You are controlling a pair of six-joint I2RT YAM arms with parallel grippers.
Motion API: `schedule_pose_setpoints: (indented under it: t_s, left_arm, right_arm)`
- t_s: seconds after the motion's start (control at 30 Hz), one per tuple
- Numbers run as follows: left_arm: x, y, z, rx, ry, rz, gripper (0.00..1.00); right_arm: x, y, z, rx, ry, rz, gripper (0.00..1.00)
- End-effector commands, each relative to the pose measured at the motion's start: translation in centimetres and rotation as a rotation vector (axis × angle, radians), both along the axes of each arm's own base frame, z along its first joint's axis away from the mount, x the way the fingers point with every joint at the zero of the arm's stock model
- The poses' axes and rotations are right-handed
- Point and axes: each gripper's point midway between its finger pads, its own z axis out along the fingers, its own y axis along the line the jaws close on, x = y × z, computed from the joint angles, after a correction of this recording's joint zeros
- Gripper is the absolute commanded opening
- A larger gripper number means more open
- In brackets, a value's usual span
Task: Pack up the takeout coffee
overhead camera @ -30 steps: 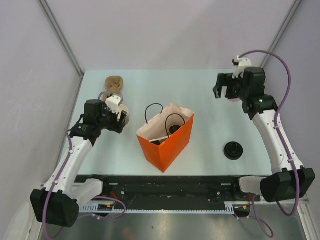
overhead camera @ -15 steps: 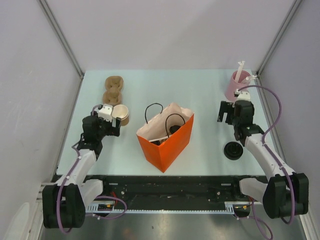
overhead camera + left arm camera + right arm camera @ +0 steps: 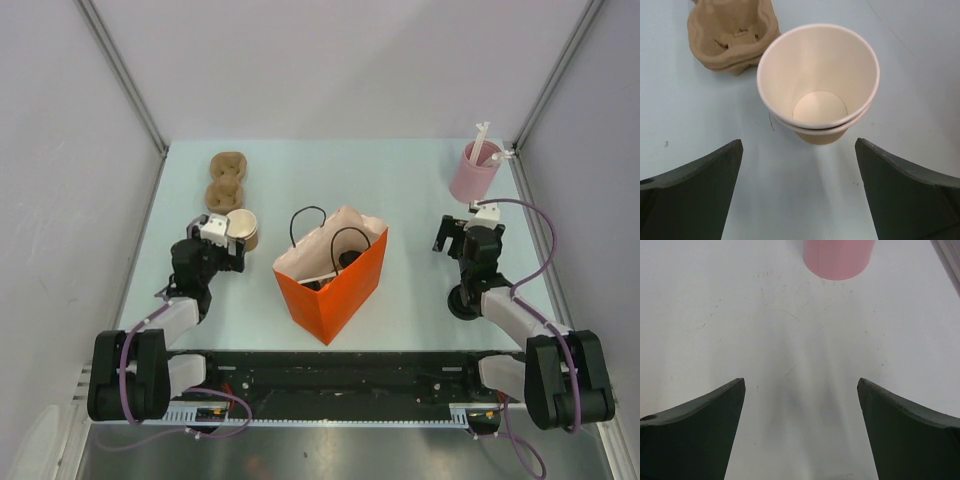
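Left arm has come down lower by the cup. The left gripper [image 3: 797,149] was right up at the cup [image 3: 818,82] a second ago; now its jaws are wide apart and nothing is between them. The cup stands free and upright on the table [image 3: 400,190], left of centre in the top view, just ahead of the fingertips and not touching them. It sits just below the tray [image 3: 730,35].

The wrist view shows a double rim, so it looks like two cups nested. No lid on it, and the inside is empty.

Right arm has come back. It was raised at the upper right by the pink holder [image 3: 474,172] and is now low near its base. The right gripper [image 3: 800,384] is spread open over bare table and holds nothing, with the holder well ahead of it.

The lid [image 3: 462,300] lies flat at the lower right, partly hidden under the right arm. The bag [image 3: 340,285] is upright at centre with its mouth open. There's something dark inside, but I can't tell whether it's a cup or just the handles.

My read: both grippers are open and empty, which looks like a release, not a grab. This cup is unlidded and outside the bag, so packing isn't finished. The likely next step is to bring lid and cup together, then put it in the bag.
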Motion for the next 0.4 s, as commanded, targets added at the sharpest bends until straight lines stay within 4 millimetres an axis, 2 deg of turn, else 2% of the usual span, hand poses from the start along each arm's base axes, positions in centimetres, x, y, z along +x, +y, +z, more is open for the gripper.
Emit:
schedule_pose_setpoints:
  t_s: [0.0, 0.27, 0.37]
  left_arm:
    - [1.19, 0.05, 3.15, -0.007, -0.132, -0.007, 1.0]
    - [1.26, -0.01, 3.33, -0.009, -0.138, -0.009, 1.0]
    - [1.25, 0.04, 3.19, -0.01, -0.133, -0.007, 1.0]
  right_arm:
    - [1.36, -0.32, 2.75, 0.026, -0.158, -0.031, 1.0]
    - [0.94, -1.06, 2.16, -0.003, -0.158, -0.051, 1.0]
    - [1.06, -1.07, 2.82, -0.012, -0.202, -0.043, 1.0]
